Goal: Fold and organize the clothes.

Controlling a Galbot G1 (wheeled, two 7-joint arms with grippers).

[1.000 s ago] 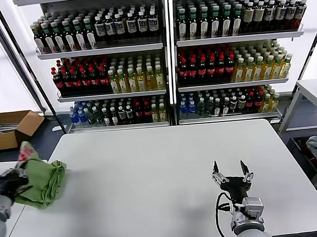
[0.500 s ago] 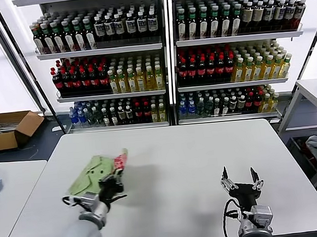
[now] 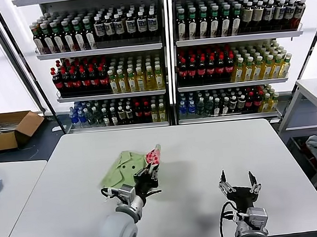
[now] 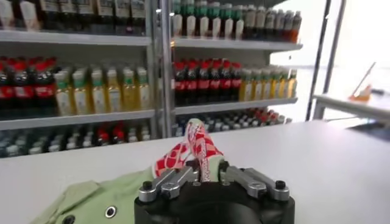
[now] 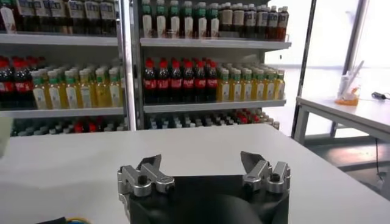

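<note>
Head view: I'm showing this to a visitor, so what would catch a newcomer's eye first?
Probably the green shirt, spread out near the middle of the white table, with its red-and-white print poking up between the fingers of the left gripper. Behind the table, shelves packed with rows of colourful bottles fill the background. The right gripper hangs open and empty over the table's near right part.

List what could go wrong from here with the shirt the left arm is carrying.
The left gripper pinches the green shirt only at its red-and-white printed part, so it may slip out. The shirt is mostly flat, but it could still end up crumpled on the table. The right gripper waits open, too far off to catch it.
</note>
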